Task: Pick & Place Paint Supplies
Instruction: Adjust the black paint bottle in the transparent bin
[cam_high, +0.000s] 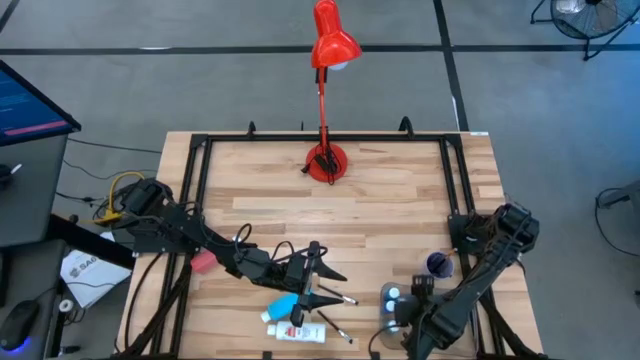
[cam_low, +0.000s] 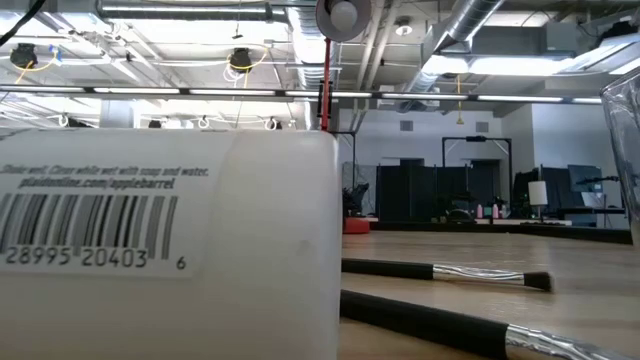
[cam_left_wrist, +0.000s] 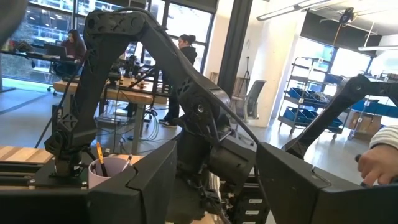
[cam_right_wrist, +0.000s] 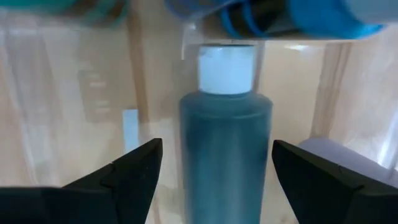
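Paint bottle (cam_right_wrist: 225, 146), teal with white cap, on its side inside clear tray (cam_right_wrist: 74, 93) near tabletop (cam_high: 380, 215) front right, between spread right pincer (cam_right_wrist: 214, 177) fingers, untouched. Left pincer (cam_high: 318, 277) spread above tubes (cam_high: 285, 303) and brushes (cam_high: 335, 297).

Dark teal bottle (cam_right_wrist: 225, 146), white cap, sits between my right tool's (cam_right_wrist: 214, 171) spread fingers. Teal tube (cam_high: 284, 303), white tube (cam_high: 300, 332), two brushes (cam_high: 334, 296) lie on table front.
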